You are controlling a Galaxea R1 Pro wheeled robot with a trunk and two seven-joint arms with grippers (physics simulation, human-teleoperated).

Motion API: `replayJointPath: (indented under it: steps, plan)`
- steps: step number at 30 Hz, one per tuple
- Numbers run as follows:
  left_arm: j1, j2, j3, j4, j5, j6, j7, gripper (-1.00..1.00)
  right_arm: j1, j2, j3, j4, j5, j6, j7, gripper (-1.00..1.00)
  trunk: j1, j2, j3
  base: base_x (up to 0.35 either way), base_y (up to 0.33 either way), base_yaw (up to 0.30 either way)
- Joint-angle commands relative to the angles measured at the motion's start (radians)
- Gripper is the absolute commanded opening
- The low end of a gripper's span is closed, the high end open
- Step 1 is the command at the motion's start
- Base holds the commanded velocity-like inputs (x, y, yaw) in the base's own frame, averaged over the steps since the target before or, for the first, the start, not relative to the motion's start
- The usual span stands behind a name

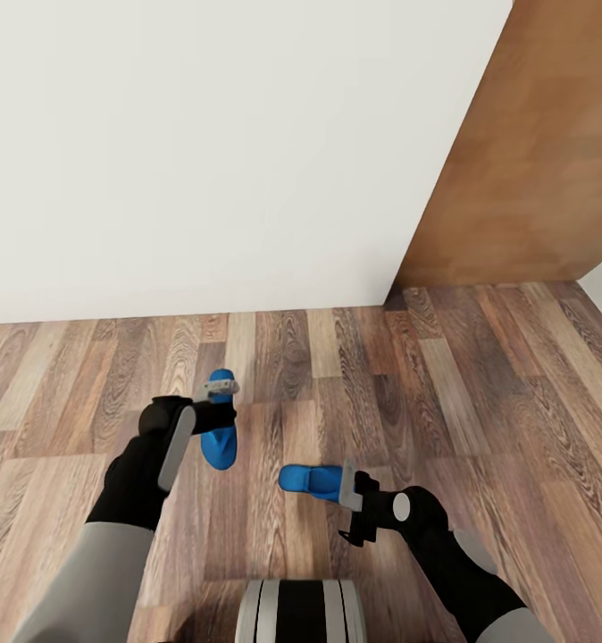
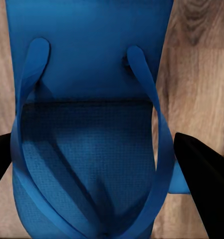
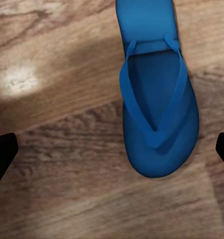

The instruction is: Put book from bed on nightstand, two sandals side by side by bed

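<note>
Two bright blue sandals are in front of me, one on the wood-plank floor, the other held above it in my left gripper. My left gripper [image 1: 215, 400] is over the left sandal [image 1: 219, 442]. In the left wrist view this sandal [image 2: 92, 99] is very close, and both black fingers [image 2: 204, 179] press its sides, so the gripper is shut on it. The right sandal [image 1: 308, 479] lies crosswise just ahead of my right gripper [image 1: 350, 502]. In the right wrist view that sandal [image 3: 159, 119] rests flat on the floor, apart from the wide-open fingertips [image 3: 2, 154]. The book, bed and nightstand are out of view.
A white wall [image 1: 203, 134] stands close ahead. A brown wooden door [image 1: 533, 134] stands at the right. My base [image 1: 301, 612] shows at the bottom of the head view. Plank floor [image 1: 480, 393] stretches to the right of the sandals.
</note>
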State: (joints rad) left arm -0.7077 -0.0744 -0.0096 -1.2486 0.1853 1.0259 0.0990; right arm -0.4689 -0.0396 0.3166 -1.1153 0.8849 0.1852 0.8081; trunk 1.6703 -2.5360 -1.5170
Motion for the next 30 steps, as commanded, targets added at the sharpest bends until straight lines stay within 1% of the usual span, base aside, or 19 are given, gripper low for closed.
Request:
replayJointPath:
  steps: [1,3,6,9,14,21,26,30]
  plan:
    - [0.001,0.0,-0.001,-0.013,0.01,0.008,0.01,-1.0,0.0,-0.001,0.003,-0.002,0.003,0.006,0.003,1.0,0.0,-0.001,-0.005,0.0,0.0,0.0]
    - [0.002,0.002,-0.002,-0.034,0.009,0.011,0.008,-1.0,0.0,-0.001,0.003,-0.002,0.003,0.006,0.003,1.0,0.001,-0.001,-0.012,0.0,0.0,0.0]
    - [0.011,0.007,-0.002,-0.09,0.009,0.017,0.005,-1.0,0.0,0.0,0.004,-0.004,0.004,0.007,0.003,1.0,0.002,-0.002,-0.024,0.0,0.0,0.0]
    - [0.026,0.0,-0.004,-0.123,0.009,0.018,0.003,-1.0,0.0,-0.001,0.004,-0.011,0.005,0.01,0.003,1.0,0.002,-0.002,-0.024,0.0,0.0,0.0]
    - [0.038,-0.001,-0.005,-0.128,0.006,0.014,0.002,-1.0,0.0,-0.003,0.004,-0.028,0.005,0.023,0.004,1.0,0.002,-0.002,-0.024,0.059,0.0,0.0]
    - [0.047,-0.001,-0.006,-0.127,0.004,0.009,0.001,-1.0,0.0,-0.002,0.004,-0.054,0.005,0.062,0.005,1.0,0.002,-0.002,-0.024,0.279,-0.092,0.0]
    - [0.048,-0.001,-0.006,-0.127,0.004,0.009,0.001,-1.0,0.0,-0.001,0.007,-0.06,0.004,0.067,0.005,1.0,0.002,-0.002,-0.024,0.242,-0.171,0.0]
    - [0.049,0.0,-0.006,-0.127,0.005,0.01,0.001,-1.0,0.0,-0.003,0.026,-0.06,0.004,0.068,0.006,1.0,0.002,-0.002,-0.024,0.077,-0.04,0.0]
